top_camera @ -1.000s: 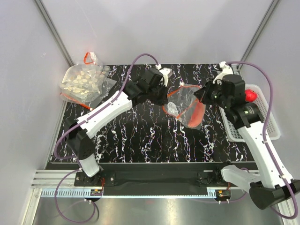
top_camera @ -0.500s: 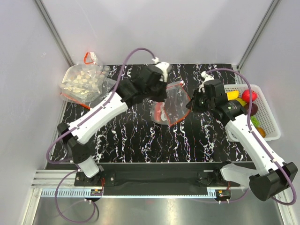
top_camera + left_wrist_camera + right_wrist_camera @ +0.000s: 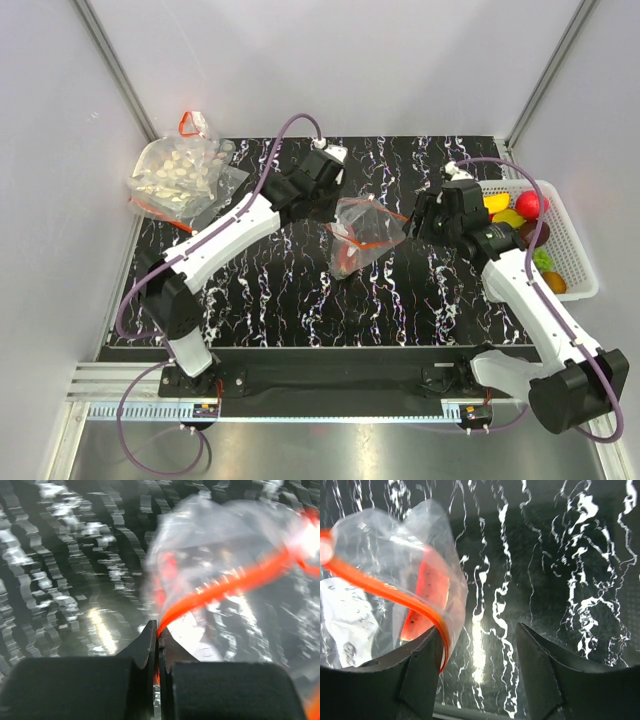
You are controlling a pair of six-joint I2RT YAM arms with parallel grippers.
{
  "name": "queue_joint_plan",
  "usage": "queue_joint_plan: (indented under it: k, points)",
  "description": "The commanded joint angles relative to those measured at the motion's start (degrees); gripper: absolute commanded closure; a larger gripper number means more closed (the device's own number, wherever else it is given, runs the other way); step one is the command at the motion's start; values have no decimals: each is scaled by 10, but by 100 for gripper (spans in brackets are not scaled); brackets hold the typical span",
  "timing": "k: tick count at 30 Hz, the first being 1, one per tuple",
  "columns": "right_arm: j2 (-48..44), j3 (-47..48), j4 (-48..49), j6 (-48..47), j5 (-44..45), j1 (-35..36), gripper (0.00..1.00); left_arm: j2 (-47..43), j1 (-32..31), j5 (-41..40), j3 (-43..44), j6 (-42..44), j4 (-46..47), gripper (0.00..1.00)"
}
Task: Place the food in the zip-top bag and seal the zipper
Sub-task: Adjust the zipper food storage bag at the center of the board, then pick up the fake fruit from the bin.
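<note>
While the left hand [image 3: 157, 630] clamps the zipper [image 3: 225, 587] of the zip-top bag [image 3: 362, 222], mid-frame, the right hand [image 3: 479, 632] gapes open.

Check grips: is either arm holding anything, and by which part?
Left gripper is shut on the zip-top bag, pinching one side of its zipper. Right gripper is open and holds nothing; the bag only lies beside one finger.
</note>
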Motion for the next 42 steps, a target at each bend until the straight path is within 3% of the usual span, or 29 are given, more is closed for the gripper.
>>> queue_joint_plan:
  k: [1, 6, 10, 14, 22, 32, 37, 42]
  points:
    - [-33, -13, 54, 16, -9, -31, 34, -50, -5, -52, 10, 20, 16, 100]
    - [-88, -58, 106, 38, -103, -119, 33, -20, -5, -34, 32, 21, 16, 100]
    - [-103, -53, 133, 21, -164, -128, 21, 19, -5, -8, 50, 24, 36, 100]
    - [-80, -39, 164, 19, -279, -128, 20, 56, -11, 43, 96, 18, 50, 100]
    - [-63, -9, 145, 27, -215, -145, 15, 73, -7, -14, 164, 35, 4, 100]
    - [-85, 17, 156, 50, -204, -197, 14, 44, 15, -74, 227, 65, -85, 100]
    - [-80, -8, 165, 102, -160, -252, 11, 25, 11, -94, 207, 75, -92, 100]
    - [-68, -87, 229, 170, -202, -359, 12, 36, 0, -139, 193, 82, -108, 100]
